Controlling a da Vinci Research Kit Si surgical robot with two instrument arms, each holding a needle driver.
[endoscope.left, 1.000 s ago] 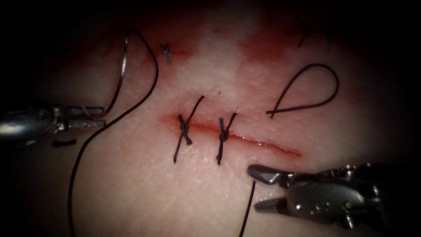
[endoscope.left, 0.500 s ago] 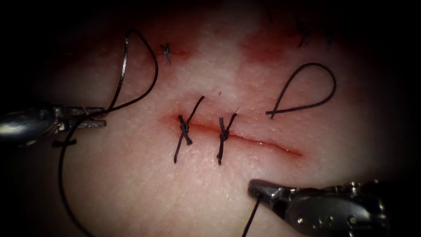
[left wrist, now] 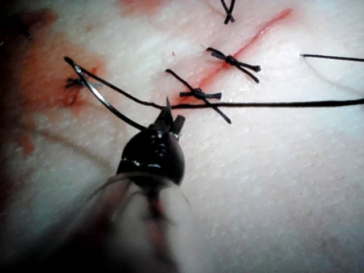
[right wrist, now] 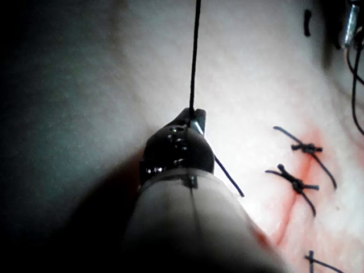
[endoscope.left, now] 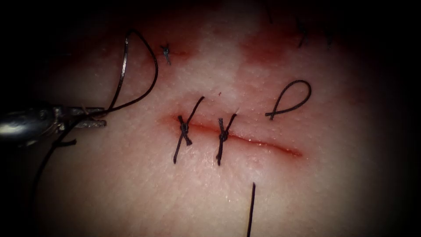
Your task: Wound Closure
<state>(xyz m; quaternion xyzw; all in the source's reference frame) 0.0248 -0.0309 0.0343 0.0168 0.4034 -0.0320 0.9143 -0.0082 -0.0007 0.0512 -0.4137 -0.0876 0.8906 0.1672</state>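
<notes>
— What do we hold on the left?
— Our left tool (endoscope.left: 90, 117) has its jaws closed on the needle (endoscope.left: 119, 79) near its tip end; the curve rises clear of the tissue (endoscope.left: 144, 193), left of the cut (endoscope.left: 245, 139).
— And the right?
— Our right tool (right wrist: 192, 122) (seen from its wrist) is clamped on the thread (right wrist: 195, 57)
</notes>
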